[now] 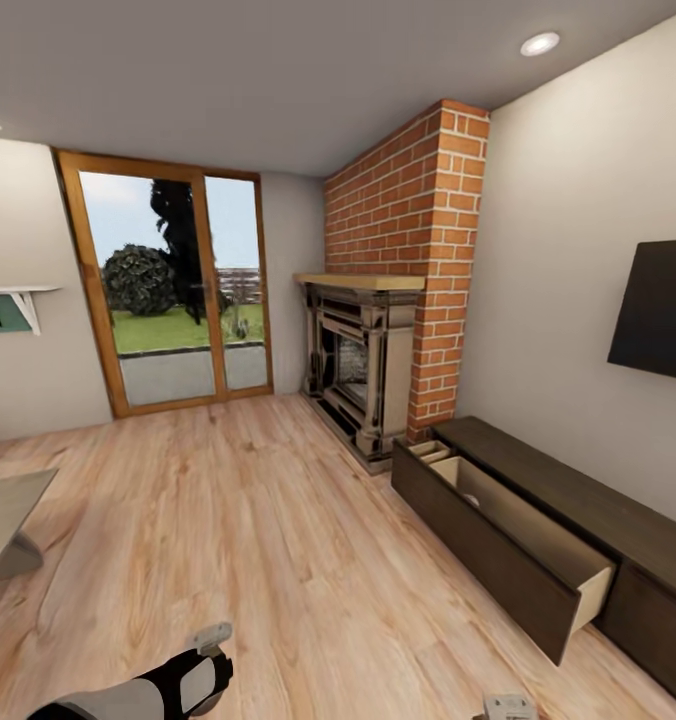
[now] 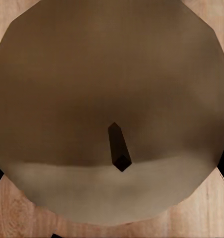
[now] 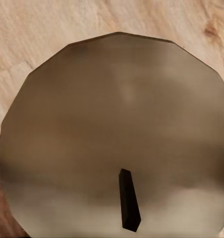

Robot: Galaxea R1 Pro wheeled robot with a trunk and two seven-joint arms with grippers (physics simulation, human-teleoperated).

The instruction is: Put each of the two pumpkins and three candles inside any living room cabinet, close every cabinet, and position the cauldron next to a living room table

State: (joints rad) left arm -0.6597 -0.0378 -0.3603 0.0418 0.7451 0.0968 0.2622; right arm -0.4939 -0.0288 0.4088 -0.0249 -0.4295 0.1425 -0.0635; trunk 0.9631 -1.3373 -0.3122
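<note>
head view first, nearest things: the left arm (image 1: 168,688) sits low at the lower edge, and a pale bit of the right gripper (image 1: 508,708) pokes in at the bottom. each wrist view looks down on a candle close up, the left candle (image 2: 112,74) and the right candle (image 3: 112,114), wick toward the lens. both are probably clamped, but the fingers are hidden, so i cannot tell. further off, ahead and to the right, the cabinet (image 1: 578,490) stands under the tv (image 1: 663,310) with its open drawer (image 1: 523,530) running lengthwise along the wall; the right arm looks nearer it. beyond are the fireplace (image 1: 358,360) and the glass doors (image 1: 173,290).
</note>
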